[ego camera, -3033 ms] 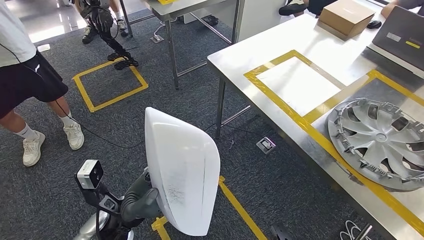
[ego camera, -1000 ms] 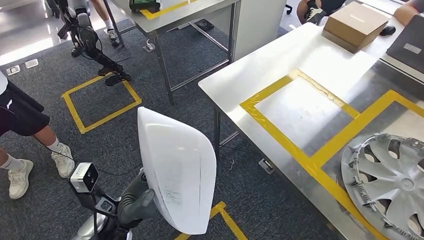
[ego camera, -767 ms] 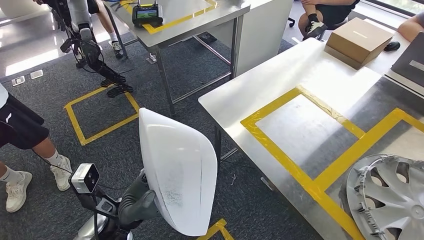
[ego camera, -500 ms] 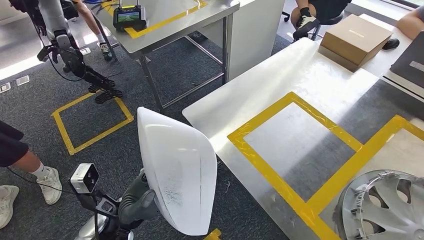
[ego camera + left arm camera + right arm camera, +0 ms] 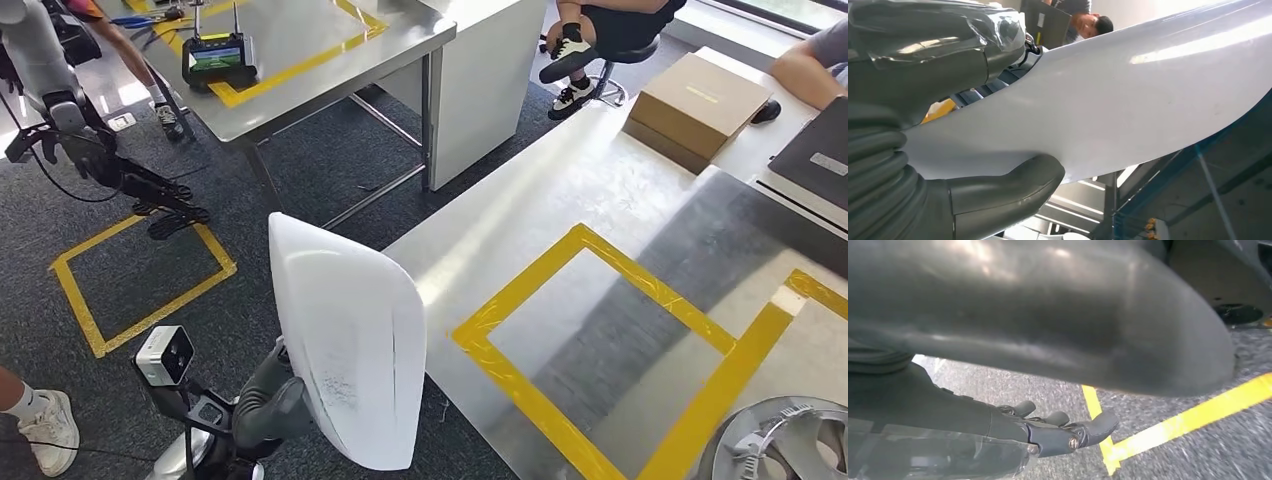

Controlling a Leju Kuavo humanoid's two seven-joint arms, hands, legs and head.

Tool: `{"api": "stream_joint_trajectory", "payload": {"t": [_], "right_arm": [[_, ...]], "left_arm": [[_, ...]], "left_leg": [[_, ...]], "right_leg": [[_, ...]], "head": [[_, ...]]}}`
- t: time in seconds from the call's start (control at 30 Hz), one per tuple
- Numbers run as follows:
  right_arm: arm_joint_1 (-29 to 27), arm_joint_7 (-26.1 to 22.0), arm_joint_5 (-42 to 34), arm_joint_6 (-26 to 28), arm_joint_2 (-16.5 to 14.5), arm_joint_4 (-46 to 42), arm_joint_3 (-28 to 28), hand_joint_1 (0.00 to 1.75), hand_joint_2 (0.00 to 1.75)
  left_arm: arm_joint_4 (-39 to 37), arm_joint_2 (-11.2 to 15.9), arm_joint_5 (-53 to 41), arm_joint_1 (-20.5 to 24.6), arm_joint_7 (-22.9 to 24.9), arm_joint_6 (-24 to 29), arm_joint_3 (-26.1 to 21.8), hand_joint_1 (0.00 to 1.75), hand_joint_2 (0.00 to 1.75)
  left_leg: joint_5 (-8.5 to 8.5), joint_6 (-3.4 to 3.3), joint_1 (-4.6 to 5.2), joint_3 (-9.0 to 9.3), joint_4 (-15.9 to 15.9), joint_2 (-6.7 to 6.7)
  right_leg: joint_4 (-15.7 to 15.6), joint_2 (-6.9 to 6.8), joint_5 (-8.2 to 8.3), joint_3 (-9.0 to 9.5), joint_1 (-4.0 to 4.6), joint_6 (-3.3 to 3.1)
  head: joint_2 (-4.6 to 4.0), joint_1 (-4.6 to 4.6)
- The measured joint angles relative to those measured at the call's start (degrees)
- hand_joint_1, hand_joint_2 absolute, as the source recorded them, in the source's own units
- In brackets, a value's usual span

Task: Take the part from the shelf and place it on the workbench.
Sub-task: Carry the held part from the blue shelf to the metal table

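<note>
A large white curved shell part [image 5: 350, 355] stands upright at the lower middle of the head view, held over the carpet just left of the steel workbench [image 5: 560, 190]. My left hand [image 5: 268, 403] grips its lower edge from behind. In the left wrist view the thumb [image 5: 1008, 187] presses one face of the white part [image 5: 1128, 100] and the other fingers lie across the opposite face. My right hand [image 5: 1058, 432] hangs over the carpet with its fingers apart and holds nothing. A yellow tape rectangle [image 5: 600, 340] marks the bench top beside the part.
A silver hubcap [image 5: 775, 445] lies at the bench's near right corner. A cardboard box [image 5: 695, 105] and a dark laptop [image 5: 815, 165] sit at its far end, with people seated there. Another steel table [image 5: 300, 60] with a controller [image 5: 217, 58] stands behind. Another robot [image 5: 70, 130] stands far left.
The whole view has swung and drawn closer to the workbench: the bench now lies right beside the part and the hubcap has slid to the lower right corner. The left hand's grip is unchanged.
</note>
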State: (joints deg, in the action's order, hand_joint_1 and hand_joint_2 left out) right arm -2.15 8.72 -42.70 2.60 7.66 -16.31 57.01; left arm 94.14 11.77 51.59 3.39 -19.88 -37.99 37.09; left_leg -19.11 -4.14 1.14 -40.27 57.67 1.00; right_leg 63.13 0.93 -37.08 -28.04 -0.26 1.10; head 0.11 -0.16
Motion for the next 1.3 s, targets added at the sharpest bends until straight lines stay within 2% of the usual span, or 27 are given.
{"api": "stream_joint_trajectory", "payload": {"t": [0.07,0.1,0.13,0.17,0.2,0.23,0.3,0.37,0.4,0.47,0.57,0.6,0.63,0.67,0.73,0.77,0.83,0.9,0.93,0.97,1.03,1.1,1.13,1.17,1.2,1.27,1.3], "right_arm": [[0.19,-0.38,-0.31,0.02,0.08,0.00,0.03,0.00,0.00],[0.26,-0.51,-0.48,0.04,0.14,0.00,0.03,0.00,0.00],[0.34,-0.62,-0.64,0.05,0.19,0.00,0.04,0.00,0.00],[0.45,-0.67,-0.75,0.06,0.23,0.00,0.04,0.00,0.00],[0.64,-0.69,-0.83,0.07,0.29,0.00,0.05,0.00,0.00],[0.84,-0.71,-0.86,0.07,0.42,0.00,0.06,0.00,0.00],[1.22,-0.73,-0.86,0.08,0.60,-0.02,0.11,0.00,0.00],[1.46,-0.75,-0.86,0.09,0.68,-0.04,0.19,0.00,0.00],[1.61,-0.76,-0.87,0.09,0.67,-0.04,0.22,0.00,0.00],[1.94,-0.76,-0.88,0.09,0.70,-0.04,0.25,0.00,0.00],[2.37,-0.76,-0.91,0.09,0.85,-0.04,0.26,0.00,0.00],[2.44,-0.76,-0.92,0.09,0.89,-0.03,0.26,0.00,0.00],[2.52,-0.76,-0.93,0.09,0.95,-0.03,0.26,0.00,0.00],[2.63,-0.76,-0.93,0.08,1.01,-0.02,0.25,0.00,0.00],[2.92,-0.76,-0.93,0.05,1.25,-0.02,0.25,0.00,0.00],[3.08,-0.76,-0.93,0.03,1.36,-0.02,0.26,0.00,0.00],[3.27,-0.76,-0.93,0.02,1.62,-0.03,0.27,0.00,0.00],[3.24,-0.76,-0.94,0.02,1.55,-0.04,0.27,0.00,0.00],[3.20,-0.76,-0.95,0.02,1.50,-0.04,0.27,0.00,0.00],[3.17,-0.76,-0.95,0.02,1.45,-0.04,0.27,0.00,0.00],[3.21,-0.76,-0.95,0.02,1.38,-0.04,0.28,0.00,0.00],[3.25,-0.76,-0.95,0.02,1.34,-0.04,0.28,0.00,0.00],[3.25,-0.76,-0.95,0.02,1.35,-0.04,0.28,0.00,0.00],[3.25,-0.76,-0.95,0.02,1.36,-0.04,0.29,0.00,0.00],[3.28,-0.76,-0.95,0.02,1.36,-0.04,0.29,0.00,0.00],[3.49,-0.76,-0.95,0.02,1.42,-0.04,0.30,0.00,0.00],[3.58,-0.76,-0.95,0.02,1.47,-0.04,0.30,0.00,0.00]], "left_arm": [[0.01,-0.04,0.37,-0.02,0.08,-0.15,0.02,1.75,1.75],[0.01,-0.04,0.45,-0.05,0.12,-0.25,0.04,1.75,1.75],[0.00,-0.04,0.51,-0.06,0.14,-0.36,0.05,1.75,1.75],[0.00,-0.05,0.57,-0.06,0.15,-0.44,0.07,1.75,1.75],[0.00,-0.06,0.62,-0.06,0.15,-0.51,0.07,1.75,1.75],[0.00,-0.10,0.64,-0.06,0.15,-0.55,0.07,1.75,1.75],[0.00,-0.25,0.73,-0.06,0.18,-0.67,0.08,1.75,1.75],[0.00,-0.42,0.89,-0.07,0.20,-0.78,0.08,1.75,1.75],[0.00,-0.47,0.95,-0.09,0.20,-0.80,0.05,1.75,1.75],[0.02,-0.41,0.98,-0.12,0.20,-0.84,-0.03,1.75,1.75],[0.03,-0.38,1.01,-0.15,0.19,-0.90,-0.09,1.75,1.75],[0.02,-0.36,1.01,-0.16,0.19,-0.92,-0.10,1.75,1.75],[0.02,-0.34,1.01,-0.16,0.19,-0.93,-0.10,1.75,1.75],[0.02,-0.32,1.02,-0.16,0.19,-0.94,-0.10,1.75,1.75],[0.02,-0.31,1.02,-0.10,0.20,-0.94,-0.11,1.75,1.75],[0.03,-0.33,1.00,-0.07,0.21,-0.96,-0.12,1.75,1.75],[0.08,-0.39,1.03,0.02,0.21,-0.97,-0.14,1.75,1.75],[0.11,-0.41,1.04,0.06,0.19,-0.97,-0.16,1.75,1.75],[0.11,-0.44,1.03,0.07,0.19,-0.97,-0.17,1.75,1.75],[0.11,-0.46,1.03,0.09,0.19,-0.98,-0.17,1.75,1.75],[0.11,-0.53,1.03,0.12,0.19,-0.98,-0.17,1.75,1.75],[0.11,-0.55,1.03,0.12,0.19,-0.98,-0.15,1.75,1.75],[0.11,-0.54,1.03,0.12,0.19,-0.97,-0.14,1.75,1.75],[0.11,-0.54,1.03,0.12,0.19,-0.97,-0.13,1.75,1.75],[0.11,-0.53,1.03,0.12,0.19,-0.96,-0.13,1.75,1.75],[0.11,-0.54,1.02,0.13,0.19,-0.97,-0.13,1.75,1.75],[0.11,-0.54,1.02,0.14,0.20,-0.97,-0.13,1.75,1.75]], "left_leg": [[-0.32,-0.26,0.05,0.01,-0.06,-0.01],[-0.39,-0.31,0.09,-0.02,-0.07,0.04],[-0.41,-0.33,0.13,-0.03,-0.07,0.16],[-0.37,-0.34,0.18,-0.03,-0.07,0.31],[-0.25,-0.34,0.24,-0.02,-0.07,0.49],[-0.09,-0.29,0.29,0.02,-0.07,0.64],[0.23,0.06,0.41,0.11,-0.06,0.90],[0.73,0.69,0.43,0.18,-0.28,1.13],[0.94,0.96,0.41,0.06,-0.31,1.20],[-1.20,1.65,0.29,-0.94,1.81,0.87],[-9.14,3.12,-0.93,-4.18,12.86,-0.09],[-10.89,3.61,-1.49,-4.62,16.00,-0.31],[-11.66,4.08,-2.05,-3.96,17.06,-0.51],[-11.45,4.60,-2.65,-1.94,15.50,-0.73],[-10.14,5.72,-3.72,4.28,7.86,-1.02],[-9.62,5.88,-3.93,6.61,4.52,-0.91],[-9.33,5.15,-3.67,7.94,2.16,-0.67],[-8.45,3.63,-3.23,7.41,2.10,-0.66],[-7.94,2.91,-3.12,7.04,1.97,-0.70],[-7.40,2.21,-3.06,6.57,1.82,-0.76],[-6.35,1.26,-2.75,5.34,1.69,-0.86],[-5.35,0.89,-2.21,3.91,1.73,-0.85],[-4.83,0.83,-1.97,3.21,1.75,-0.83],[-4.34,0.85,-1.82,2.58,1.77,-0.79],[-3.84,0.94,-1.75,2.02,1.78,-0.75],[-2.86,1.36,-1.67,1.18,1.80,-0.66],[-2.42,1.66,-1.64,0.99,1.74,-0.64]], "right_leg": [[8.03,-0.23,-2.67,-5.04,0.01,-0.14],[10.41,-0.23,-2.95,-6.90,0.01,0.11],[10.56,-0.24,-2.25,-7.68,0.01,0.56],[8.29,-0.24,-0.69,-7.20,0.05,1.09],[4.02,-0.23,1.32,-5.58,0.15,1.42],[-0.06,-0.14,3.19,-3.96,0.35,1.27],[-5.13,0.01,5.89,-1.93,0.80,0.11],[-5.71,-0.02,7.27,-1.97,0.96,-1.10],[-5.98,-0.19,7.97,-1.97,0.57,-1.39],[-6.55,-0.58,9.40,-2.19,-0.24,-1.78],[-6.69,-1.11,10.80,-3.23,-0.61,-1.60],[-6.66,-1.29,11.13,-3.64,-0.67,-1.36],[-6.61,-1.44,11.45,-4.03,-0.81,-1.06],[-6.51,-1.55,11.73,-4.40,-1.04,-0.71],[-5.93,-1.59,12.11,-5.11,-1.41,-0.01],[-5.52,-1.58,12.19,-5.44,-1.41,0.41],[-5.21,-1.54,12.49,-5.86,-1.28,1.41],[-5.58,-1.53,13.08,-6.12,-1.59,2.51],[-5.31,-1.54,12.83,-6.51,-1.81,2.76],[-4.09,-1.53,11.76,-7.25,-1.95,2.64],[2.22,-1.44,7.32,-9.93,-1.90,1.61],[10.13,-1.30,3.12,-12.33,-1.66,0.95],[11.99,-1.24,2.26,-12.29,-1.53,0.99],[11.40,-1.21,2.42,-11.00,-1.38,1.22],[8.58,-1.19,3.29,-8.57,-1.22,1.52],[-0.02,-1.14,4.80,-2.31,-0.89,1.62],[-3.17,-1.07,5.26,-0.21,-0.72,1.43]], "head": [[0.00,0.02],[0.00,0.02],[0.00,0.02],[0.00,0.03],[0.00,0.03],[0.00,-0.03],[0.00,0.01],[0.00,0.10],[0.00,0.12],[0.00,0.11],[0.00,0.08],[0.00,0.09],[0.00,0.09],[0.00,0.08],[0.00,0.05],[0.00,0.08],[0.00,0.12],[0.00,0.19],[0.00,0.22],[0.00,0.26],[0.00,0.33],[0.00,0.36],[0.00,0.33],[0.00,0.32],[0.00,0.32],[0.00,0.33],[0.00,0.29]]}}
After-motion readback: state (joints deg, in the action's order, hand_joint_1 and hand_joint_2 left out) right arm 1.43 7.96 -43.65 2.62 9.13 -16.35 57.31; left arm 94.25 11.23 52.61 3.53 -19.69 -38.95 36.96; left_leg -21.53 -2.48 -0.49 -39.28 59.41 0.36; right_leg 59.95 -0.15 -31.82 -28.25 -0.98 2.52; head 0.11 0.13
